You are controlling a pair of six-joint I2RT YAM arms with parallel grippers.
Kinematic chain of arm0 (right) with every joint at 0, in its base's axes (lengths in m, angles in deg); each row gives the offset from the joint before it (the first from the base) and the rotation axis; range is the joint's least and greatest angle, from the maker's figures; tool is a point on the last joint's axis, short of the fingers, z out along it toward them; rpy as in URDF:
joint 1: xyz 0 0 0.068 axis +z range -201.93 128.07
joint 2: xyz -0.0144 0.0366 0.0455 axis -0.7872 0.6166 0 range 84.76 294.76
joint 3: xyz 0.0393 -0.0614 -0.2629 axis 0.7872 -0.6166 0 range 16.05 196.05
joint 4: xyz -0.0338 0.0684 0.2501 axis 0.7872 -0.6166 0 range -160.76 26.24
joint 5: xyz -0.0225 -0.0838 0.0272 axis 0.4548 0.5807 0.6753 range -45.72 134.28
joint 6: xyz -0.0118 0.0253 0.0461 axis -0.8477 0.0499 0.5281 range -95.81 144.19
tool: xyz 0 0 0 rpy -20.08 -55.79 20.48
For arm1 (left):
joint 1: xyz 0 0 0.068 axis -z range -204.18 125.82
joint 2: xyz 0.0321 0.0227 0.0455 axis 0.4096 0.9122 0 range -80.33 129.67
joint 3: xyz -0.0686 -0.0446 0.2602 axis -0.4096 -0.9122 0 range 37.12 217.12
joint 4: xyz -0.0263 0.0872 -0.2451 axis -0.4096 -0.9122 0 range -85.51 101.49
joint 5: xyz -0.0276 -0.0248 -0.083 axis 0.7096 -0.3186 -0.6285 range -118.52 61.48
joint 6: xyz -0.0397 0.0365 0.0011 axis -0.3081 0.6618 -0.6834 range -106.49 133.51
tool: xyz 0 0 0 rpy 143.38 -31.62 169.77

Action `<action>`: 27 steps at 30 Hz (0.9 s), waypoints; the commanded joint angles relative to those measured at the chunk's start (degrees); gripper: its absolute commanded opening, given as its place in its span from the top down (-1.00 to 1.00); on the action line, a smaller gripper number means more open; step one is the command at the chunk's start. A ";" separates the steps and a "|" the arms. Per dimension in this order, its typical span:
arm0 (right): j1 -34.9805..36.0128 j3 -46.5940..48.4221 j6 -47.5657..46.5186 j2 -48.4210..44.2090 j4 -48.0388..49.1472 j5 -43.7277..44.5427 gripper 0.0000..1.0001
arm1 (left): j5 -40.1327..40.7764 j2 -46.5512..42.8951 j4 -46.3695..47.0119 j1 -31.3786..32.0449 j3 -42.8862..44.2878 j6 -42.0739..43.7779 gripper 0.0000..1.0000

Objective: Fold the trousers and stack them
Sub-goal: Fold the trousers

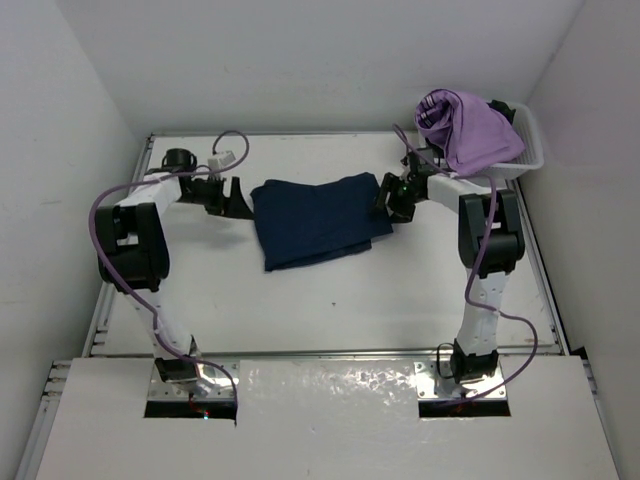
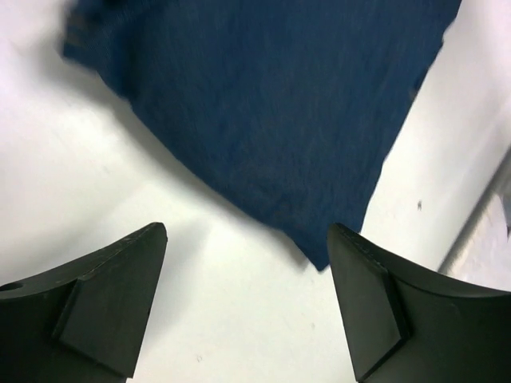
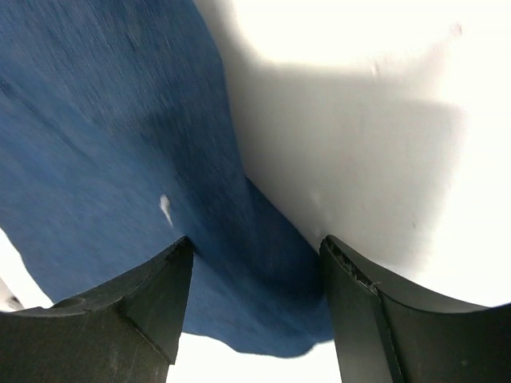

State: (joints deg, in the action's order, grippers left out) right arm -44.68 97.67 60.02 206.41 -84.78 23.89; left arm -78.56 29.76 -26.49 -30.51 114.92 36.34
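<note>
The trousers (image 1: 318, 219) lie folded into a dark navy rectangle on the white table, at the back middle. My left gripper (image 1: 233, 198) is open just left of the fold's left edge. In the left wrist view the navy cloth (image 2: 271, 112) fills the top and its corner ends between the open fingers (image 2: 375, 295). My right gripper (image 1: 386, 200) is open at the fold's right edge. In the right wrist view the cloth (image 3: 120, 152) runs between the spread fingers (image 3: 152, 295), which hold nothing.
A white basket (image 1: 528, 150) at the back right holds a lilac-purple garment (image 1: 466, 130). The table's raised rim (image 1: 540, 260) runs along both sides and the back. White walls stand close on three sides.
</note>
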 commanded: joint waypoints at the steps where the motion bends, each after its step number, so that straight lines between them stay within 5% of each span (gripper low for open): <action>1: -0.39 -1.55 -4.98 -4.04 -4.30 1.57 -0.28 | -1.91 -2.42 3.94 0.79 2.01 -4.07 -0.60; 6: -0.39 -8.05 -5.07 -7.90 -2.46 -0.80 -0.28 | 6.17 1.96 18.72 2.10 4.01 -17.09 -0.62; 11: -0.57 -10.43 -5.42 -8.88 -0.35 0.17 -0.22 | 11.97 6.02 21.10 5.09 7.01 -17.12 -0.66; 16: -0.65 -9.91 -5.07 -7.74 2.11 -0.71 0.13 | 16.55 8.65 23.65 7.20 8.77 -16.15 -0.68; 19: -0.65 -9.73 -5.07 -7.74 2.56 -0.89 0.44 | 17.96 10.32 25.14 7.65 9.12 -17.46 -0.43; 22: -0.74 -9.91 -5.16 -8.44 2.65 -1.32 0.65 | 17.61 11.73 26.46 8.17 9.30 -19.48 0.15; 23: -0.65 -10.17 -5.16 -8.96 2.65 -1.85 0.76 | 17.70 11.99 26.98 8.35 9.30 -20.01 0.53; 25: -0.65 -10.52 -4.99 -9.67 2.73 -2.38 0.89 | 17.78 13.05 26.99 8.44 10.00 -21.68 1.00; 27: -0.74 -11.75 -4.37 -11.42 3.43 -3.61 1.00 | 19.10 13.40 26.82 8.44 10.44 -22.13 1.00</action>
State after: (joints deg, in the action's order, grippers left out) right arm -45.05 87.14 55.56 199.26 -83.12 21.88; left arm -61.43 42.59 -2.95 -22.16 122.72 16.41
